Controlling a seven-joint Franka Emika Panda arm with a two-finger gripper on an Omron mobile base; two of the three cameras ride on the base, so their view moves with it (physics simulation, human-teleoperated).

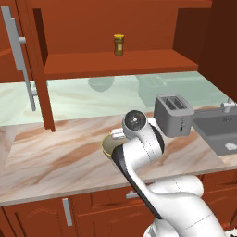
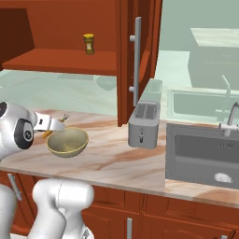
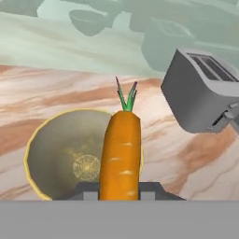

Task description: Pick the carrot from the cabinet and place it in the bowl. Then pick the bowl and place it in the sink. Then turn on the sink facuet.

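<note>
Gripper (image 3: 120, 189) at bottom centre, clamped on an upright orange carrot (image 3: 120, 156), hovering over olive-gold bowl (image 3: 51, 154) lower left; toaster (image 3: 203, 93) upper right.

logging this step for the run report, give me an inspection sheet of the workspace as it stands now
surface: marbled counter, bare around the bowl
job's things: carrot held above the bowl, not yet in it; cabinet open; sink holds no bowl; sink facuet behind it, no water seen
clutter: toaster on the counter; small brown jar on the cabinet shelf
grippers: gripper shut on the carrot
cables: nothing seen
surroundings: pale green backsplash, wooden doors below the counter
</note>
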